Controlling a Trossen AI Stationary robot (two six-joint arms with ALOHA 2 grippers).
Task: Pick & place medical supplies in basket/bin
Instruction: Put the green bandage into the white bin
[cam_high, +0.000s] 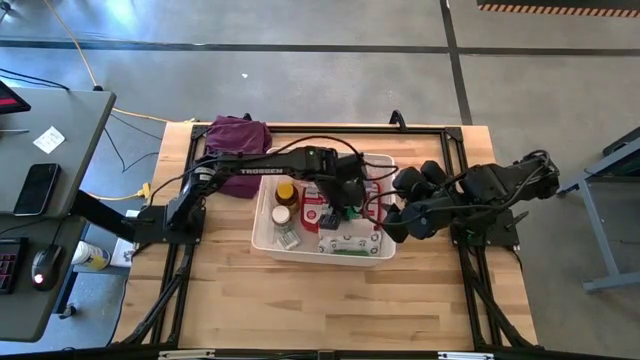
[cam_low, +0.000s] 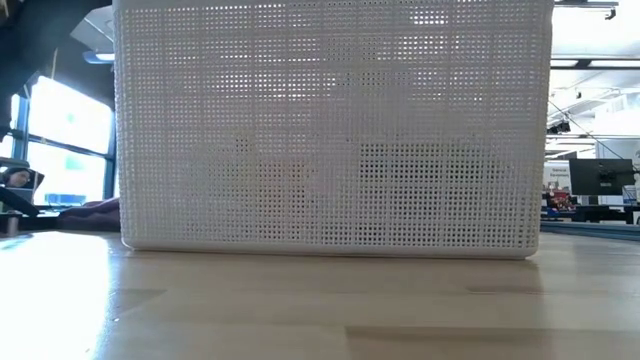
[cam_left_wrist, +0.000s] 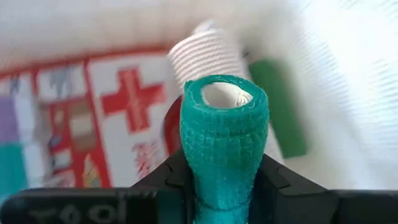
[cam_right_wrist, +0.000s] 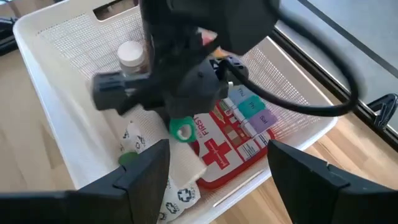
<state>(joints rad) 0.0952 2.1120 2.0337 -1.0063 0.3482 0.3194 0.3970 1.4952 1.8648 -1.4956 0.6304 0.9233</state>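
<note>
— So where was the green roll?
— Clamped in the left gripper over the white basket on the wooden table; right gripper spread wide beside it, grey floor around.

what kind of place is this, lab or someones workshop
Likely a robotics lab in an open industrial or office hall: a wooden table on bare concrete floor, a side desk with phone and mouse, and monitors behind.

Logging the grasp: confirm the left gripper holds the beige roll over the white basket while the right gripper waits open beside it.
Wrong roll: the left gripper is shut on the green roll, as the left wrist view shows. It is over the white basket; the right gripper waits open beside it.
</note>
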